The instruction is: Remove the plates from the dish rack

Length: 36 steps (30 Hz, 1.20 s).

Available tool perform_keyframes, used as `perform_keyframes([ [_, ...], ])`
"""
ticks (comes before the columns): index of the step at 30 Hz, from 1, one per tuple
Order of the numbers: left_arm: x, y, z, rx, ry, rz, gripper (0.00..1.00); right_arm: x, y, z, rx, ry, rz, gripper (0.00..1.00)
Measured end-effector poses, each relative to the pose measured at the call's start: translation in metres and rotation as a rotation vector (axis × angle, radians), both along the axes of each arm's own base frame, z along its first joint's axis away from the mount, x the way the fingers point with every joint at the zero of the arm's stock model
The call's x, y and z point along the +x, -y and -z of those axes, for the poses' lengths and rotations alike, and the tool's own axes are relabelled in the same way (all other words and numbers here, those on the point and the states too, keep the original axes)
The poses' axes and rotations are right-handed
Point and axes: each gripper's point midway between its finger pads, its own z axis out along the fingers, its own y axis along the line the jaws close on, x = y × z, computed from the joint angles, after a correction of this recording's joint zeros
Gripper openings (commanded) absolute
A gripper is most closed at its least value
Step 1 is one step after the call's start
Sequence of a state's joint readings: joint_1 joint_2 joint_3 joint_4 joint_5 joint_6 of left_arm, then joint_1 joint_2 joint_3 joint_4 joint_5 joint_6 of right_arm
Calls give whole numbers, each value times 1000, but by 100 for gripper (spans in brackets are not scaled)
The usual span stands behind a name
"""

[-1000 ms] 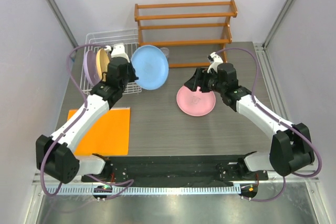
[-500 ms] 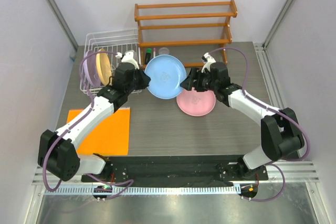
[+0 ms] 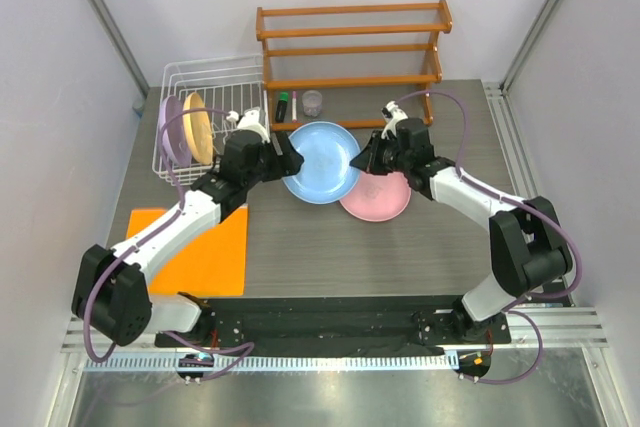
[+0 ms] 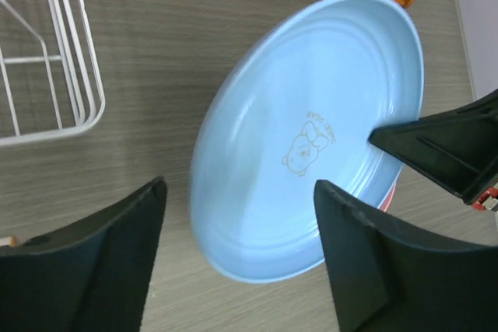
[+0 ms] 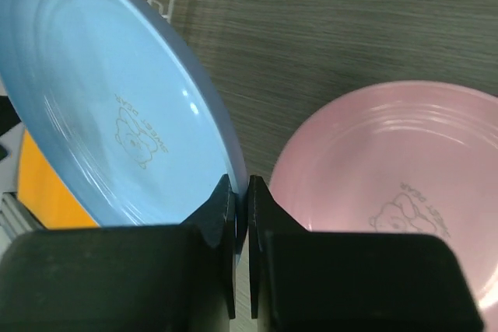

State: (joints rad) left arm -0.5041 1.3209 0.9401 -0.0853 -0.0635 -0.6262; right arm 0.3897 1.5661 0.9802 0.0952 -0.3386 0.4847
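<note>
Closest to the arm bases, an orange mat lies flat on the left side of the table. Past it, mid-table, the light blue plate is out of the rack and hangs tilted between the two claws. The right claw is pinched tight on its rim. The wrist view shows both fingers squeezing the edge with no gap. The left claw is spread wide open, one finger on either side of the plate's near edge, and as far as I can see neither touches it. The pink plate lies flat on the table just under the right claw, and the blue one overlaps its left edge from above. Further back on the left, the white wire rack holds the yellow plate and the lavender plate upright, side by side. Against the back wall is a wooden slatted shelf, with a small cup by its foot.
</note>
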Motion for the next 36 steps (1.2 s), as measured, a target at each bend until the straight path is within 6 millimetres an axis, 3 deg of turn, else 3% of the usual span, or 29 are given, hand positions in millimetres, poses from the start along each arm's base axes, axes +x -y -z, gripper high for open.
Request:
perform_keyframes([
  [1,1,0,-1,4,8,0,93,0,3,3,-14,-7,10,1],
  [3,2,-2,-3,16,19,-15,99,1,11,9,-50,-18,49,1],
  [8,5,-22,-9,92,60,-82,99,1,53,17,-136,-54,165,1],
  [15,6,-61,-45,201,189,-208,99,0,113,27,-222,-115,314,1],
  [28,6,-128,-52,484,226,-447,99,-22,125,66,-288,-259,317,8],
  [30,7,-133,-51,520,221,-467,99,-22,127,67,-296,-262,324,15],
  [33,9,-137,-48,555,211,-481,100,-21,130,68,-304,-262,336,35],
  [35,10,-139,-45,572,204,-487,99,-22,132,69,-314,-264,343,65],
  [36,11,-140,-44,578,202,-487,99,-22,133,70,-319,-265,345,69],
])
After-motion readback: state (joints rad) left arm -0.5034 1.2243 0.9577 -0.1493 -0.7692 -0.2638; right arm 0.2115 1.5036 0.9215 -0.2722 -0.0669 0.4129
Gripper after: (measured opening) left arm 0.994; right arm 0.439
